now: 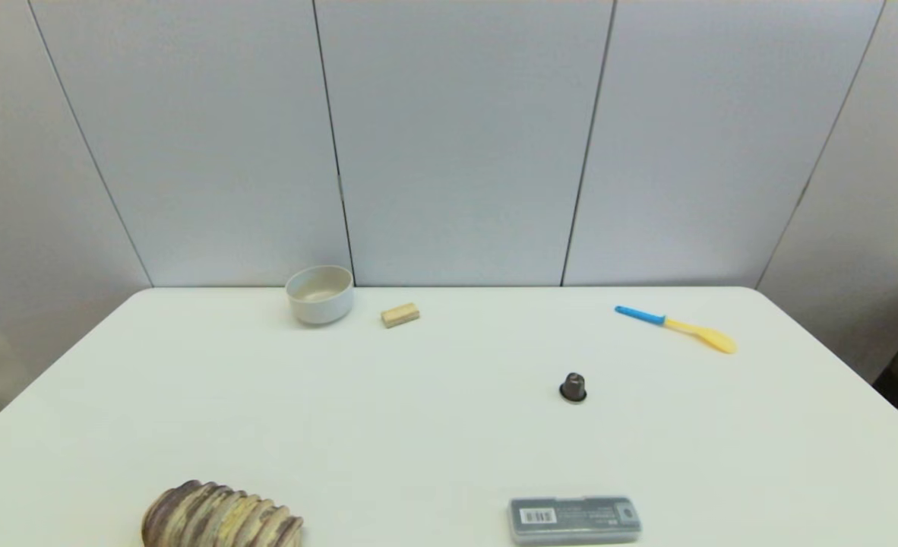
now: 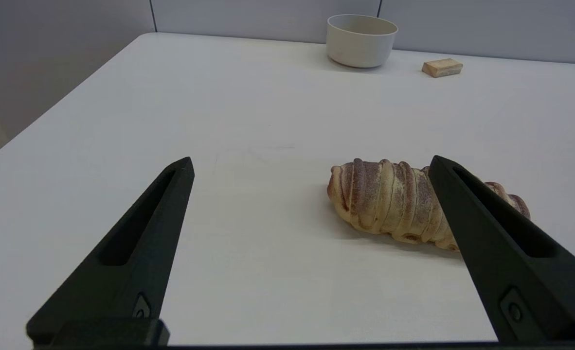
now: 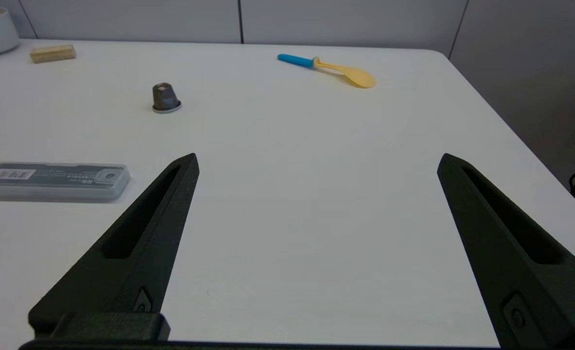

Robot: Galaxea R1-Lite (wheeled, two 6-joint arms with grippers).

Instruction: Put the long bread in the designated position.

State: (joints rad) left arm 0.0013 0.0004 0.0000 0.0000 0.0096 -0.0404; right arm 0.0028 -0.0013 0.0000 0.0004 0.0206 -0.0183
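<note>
White table (image 1: 434, 425), long bread (image 1: 221, 518) cut off at near left edge from the head, seen whole lying flat from left wrist. Left gripper (image 2: 312, 163) wide open, empty, near bread. Right gripper (image 3: 316, 160) wide open, empty. Farther off: bowl (image 1: 319, 294), grey case (image 1: 574, 520), spoon (image 1: 677, 327), tan block (image 1: 400, 314), small dark cone (image 1: 573, 387).

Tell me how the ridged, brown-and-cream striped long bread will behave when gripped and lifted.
The long bread is oblong and rounded, so a sideways nudge could probably roll it. Its crosswise ridges should give the open left gripper some purchase. It holds its shape on the white table, so it likely lifts without sagging, though hard squeezing might dent it.
</note>
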